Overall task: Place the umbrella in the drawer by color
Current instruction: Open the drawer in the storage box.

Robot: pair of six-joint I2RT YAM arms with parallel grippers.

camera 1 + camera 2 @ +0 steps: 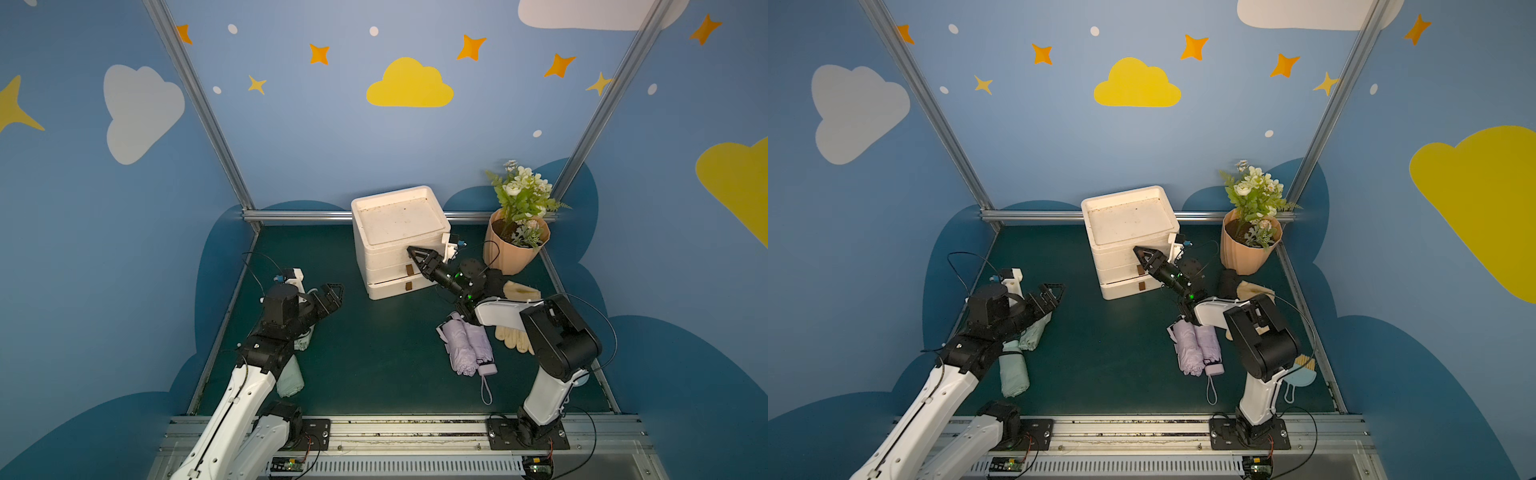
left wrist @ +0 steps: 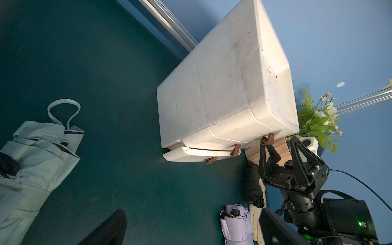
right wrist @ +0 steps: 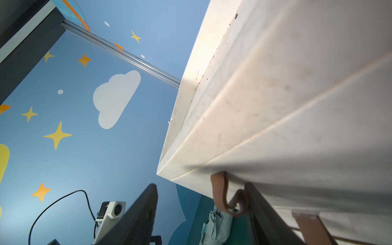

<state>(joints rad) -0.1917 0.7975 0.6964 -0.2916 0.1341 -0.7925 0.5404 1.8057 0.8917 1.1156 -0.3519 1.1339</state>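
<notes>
Right claw [image 3: 200, 187] is holding its dark fingers apart around the brown looped strap pull [image 3: 224, 197] of the white plastic drawer cabinet [image 3: 286, 106]. The pull is sitting just beside one finger. A pale green folded umbrella [image 3: 216, 227] is lying on the teal counter [image 3: 240, 231] beyond.

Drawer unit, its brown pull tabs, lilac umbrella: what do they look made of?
Drawer unit: looks like moulded plastic, off-white, matte, scuffed and speckled, with rounded seams.
Pull tabs: thin brown strips bent into loops, so flexible, probably leather or faux leather; cannot tell which.
Lilac umbrella: thin fabric, matte, with creased folds; its handle looks like smooth plastic.
</notes>
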